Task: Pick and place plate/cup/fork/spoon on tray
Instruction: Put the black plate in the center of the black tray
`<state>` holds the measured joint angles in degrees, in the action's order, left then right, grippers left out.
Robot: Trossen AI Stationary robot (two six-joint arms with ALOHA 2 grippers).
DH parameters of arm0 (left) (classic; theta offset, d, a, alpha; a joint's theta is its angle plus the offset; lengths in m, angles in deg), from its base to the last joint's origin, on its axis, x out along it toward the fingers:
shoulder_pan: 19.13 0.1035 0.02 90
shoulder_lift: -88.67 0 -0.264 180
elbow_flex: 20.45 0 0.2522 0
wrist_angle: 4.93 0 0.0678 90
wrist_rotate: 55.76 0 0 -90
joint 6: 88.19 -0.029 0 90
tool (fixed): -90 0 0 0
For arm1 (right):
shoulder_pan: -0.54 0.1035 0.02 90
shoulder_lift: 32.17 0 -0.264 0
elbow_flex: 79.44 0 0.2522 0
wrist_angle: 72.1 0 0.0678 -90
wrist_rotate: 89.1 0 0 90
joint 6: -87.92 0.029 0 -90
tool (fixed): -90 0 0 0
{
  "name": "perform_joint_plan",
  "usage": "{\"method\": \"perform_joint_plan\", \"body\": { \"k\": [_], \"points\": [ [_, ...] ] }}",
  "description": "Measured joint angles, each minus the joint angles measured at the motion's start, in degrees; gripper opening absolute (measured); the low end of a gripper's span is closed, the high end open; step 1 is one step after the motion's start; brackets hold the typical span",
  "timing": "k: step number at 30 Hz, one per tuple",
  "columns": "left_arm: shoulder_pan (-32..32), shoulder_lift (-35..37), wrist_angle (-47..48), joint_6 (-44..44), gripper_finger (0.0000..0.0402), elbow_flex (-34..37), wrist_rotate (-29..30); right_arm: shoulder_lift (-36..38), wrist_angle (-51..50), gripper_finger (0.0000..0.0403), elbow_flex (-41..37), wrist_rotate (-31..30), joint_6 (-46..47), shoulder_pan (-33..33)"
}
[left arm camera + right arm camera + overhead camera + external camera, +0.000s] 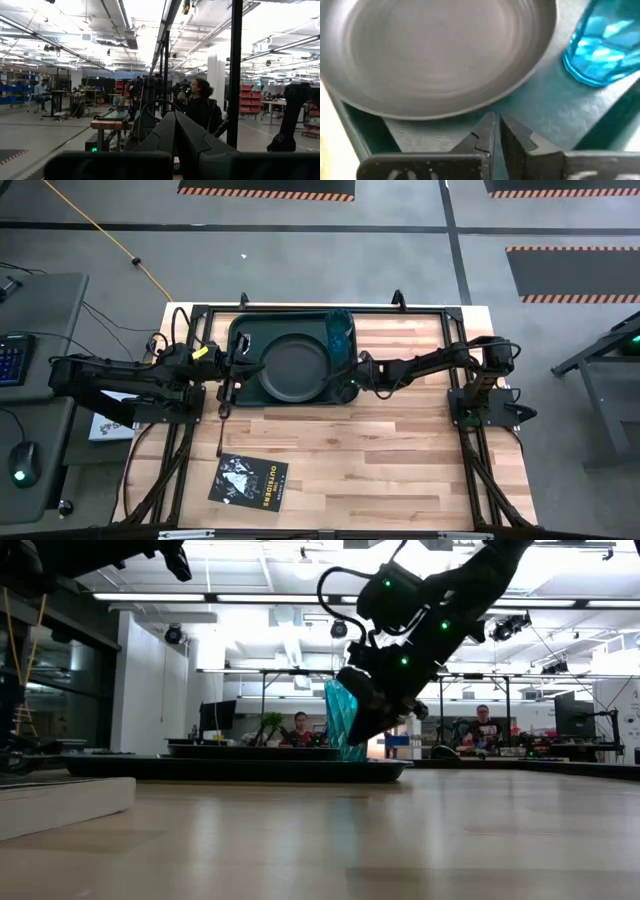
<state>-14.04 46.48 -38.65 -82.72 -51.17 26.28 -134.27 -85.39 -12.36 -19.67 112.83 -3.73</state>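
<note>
Fingers of the right gripper (492,131) stand nearly together with only a slit between them and nothing held, low over the tray (245,330) at its near right corner. Just beyond them lies the black plate (297,367), flat in the tray's middle; it looks stiff and smooth, best taken by its raised rim. The teal cup (339,338) stands upright just beside the plate, on the tray's far right; it looks light, thin-walled and easily toppled, so a grip across its body below the flare would suit. The left gripper (232,367) sits at the tray's left edge; its fingers appear pressed together in its wrist view, which faces the room. A thin utensil (221,430) lies on the bare wood near the tray's front-left corner, too small to tell whether fork or spoon; slim and flat, it would be awkward to pinch. A black booklet (249,481) lies well apart.
</note>
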Motion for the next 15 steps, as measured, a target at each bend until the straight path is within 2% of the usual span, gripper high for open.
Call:
{"method": "perform_joint_plan", "body": {
  "k": [4, 8, 15],
  "points": [
    [0.0, 0.0, 0.0, 0.0, 0.0, 0.0, 0.0, 0.0, 1.2, 0.0003, 0.0, 3.6, 0.2, -1.0],
    [0.0, 0.0, 0.0, -0.1, 0.0, 0.0, 0.0, -0.2, 1.1, 0.0004, 0.0, 6.3, 0.8, -1.4],
    [0.0, 0.0, 0.0, -0.1, 0.0, 0.0, 0.0, -0.7, 1.5, 0.0, 0.0, 15.5, 0.4, -0.7]
  ]
}}
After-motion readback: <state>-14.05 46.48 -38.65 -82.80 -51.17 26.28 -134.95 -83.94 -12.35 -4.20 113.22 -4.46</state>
